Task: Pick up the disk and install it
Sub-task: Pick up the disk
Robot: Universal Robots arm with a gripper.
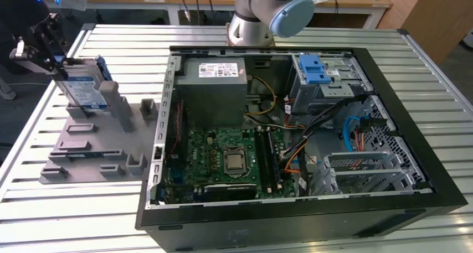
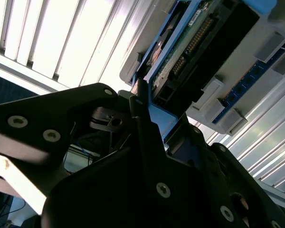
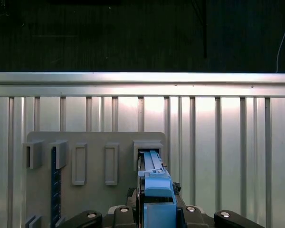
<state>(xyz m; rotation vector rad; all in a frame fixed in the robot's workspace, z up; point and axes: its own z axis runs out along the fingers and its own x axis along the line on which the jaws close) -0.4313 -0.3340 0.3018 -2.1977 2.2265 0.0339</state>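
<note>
Disk (image 1: 83,87) gripped on edge at the grey holder (image 1: 96,148).
Exterior view: I see the gripper (image 1: 57,62) closed on the upright disk above the holder, on the exterior view's left of the open computer case (image 1: 414,153). Second wrist view: a finger (image 2: 141,118) lies against the disk (image 2: 199,42). First wrist view: the disk (image 3: 156,187) sits clamped between the fingers.

Exterior view is bright & even from overhead, w/ mild glare on the slatted metal table (image 1: 428,87); the PC case (image 1: 296,231) interior sits shadowed. In second wrist view we see slats blown out white, foreground near-black.
</note>
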